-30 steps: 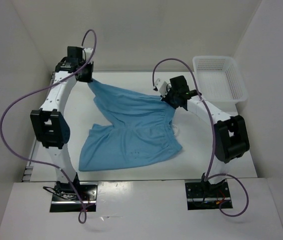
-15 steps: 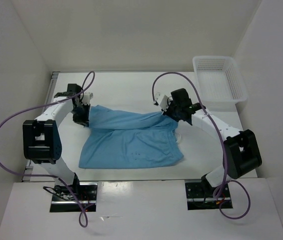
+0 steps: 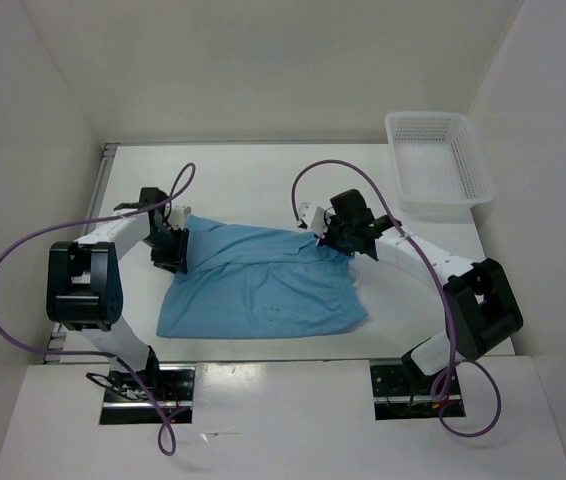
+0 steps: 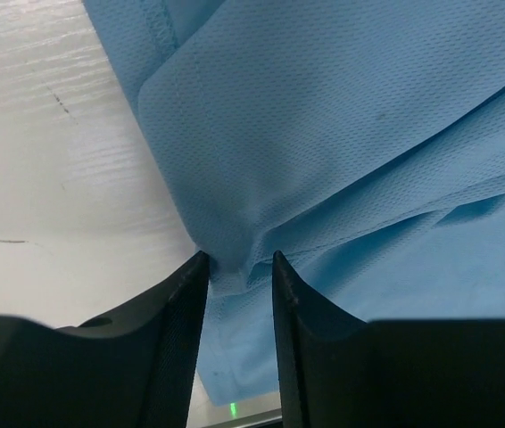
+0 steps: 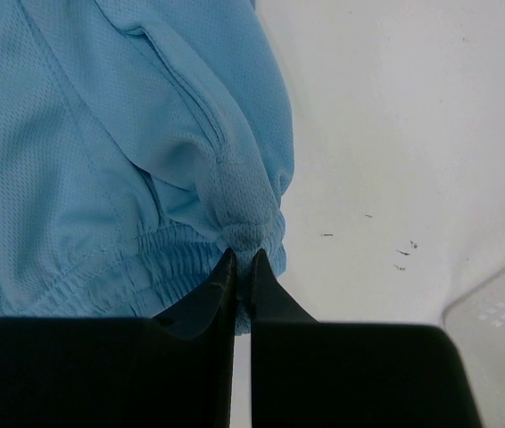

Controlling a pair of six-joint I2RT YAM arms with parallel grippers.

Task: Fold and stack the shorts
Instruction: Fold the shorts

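Your shorts lay long-side left to right: right gripper was clamped on their waistband end, left gripper sat jaws apart around their opposite corner.

White mesh basket — far right corner of white table

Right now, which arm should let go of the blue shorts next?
Probably the right. The right claw is pinched shut on the shorts at the waistband, and the fold is still held up there. The left claw has its jaws apart, cloth loose between them.
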